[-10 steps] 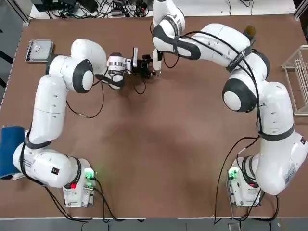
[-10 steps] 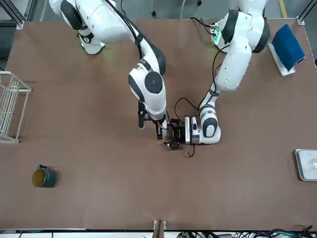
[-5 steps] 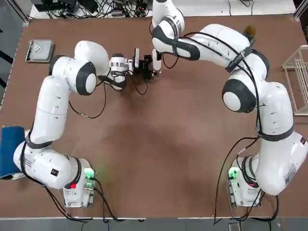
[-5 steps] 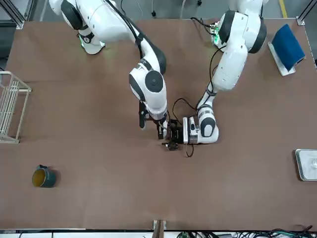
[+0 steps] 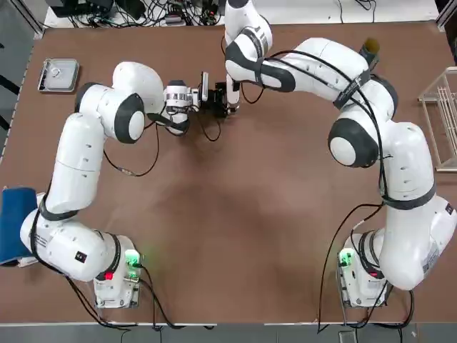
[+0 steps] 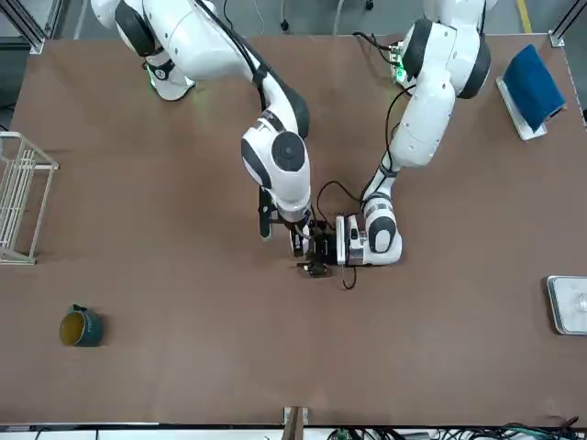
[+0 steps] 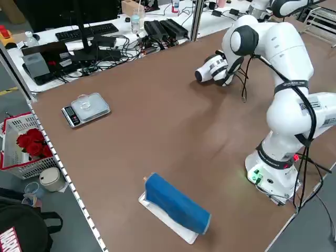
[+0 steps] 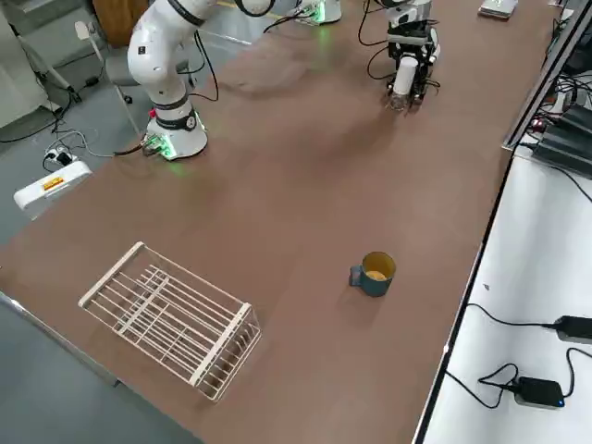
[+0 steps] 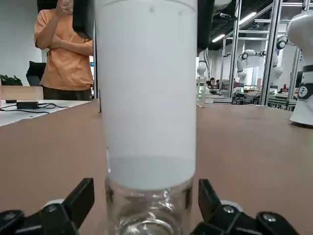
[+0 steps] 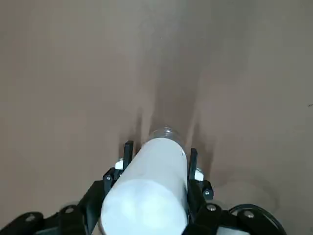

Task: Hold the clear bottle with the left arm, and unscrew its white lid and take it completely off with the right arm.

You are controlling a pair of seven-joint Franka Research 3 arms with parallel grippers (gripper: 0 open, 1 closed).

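The bottle (image 9: pixel 149 208) is held upright in the air above the middle of the counter, between the two tools. It is flanked low down by the open fingers of the left tool (image 9: pixel 146 215), with gaps seen on both sides. The lid (image 10: pixel 146 191), on the bottle, is clasped by the right tool (image 10: pixel 157 161) from above.

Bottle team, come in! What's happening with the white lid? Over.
Left tool brackets the clear bottle, pads apart. Right tool straddles the white lid, which sits on the bottle. Nothing in the way. Over.
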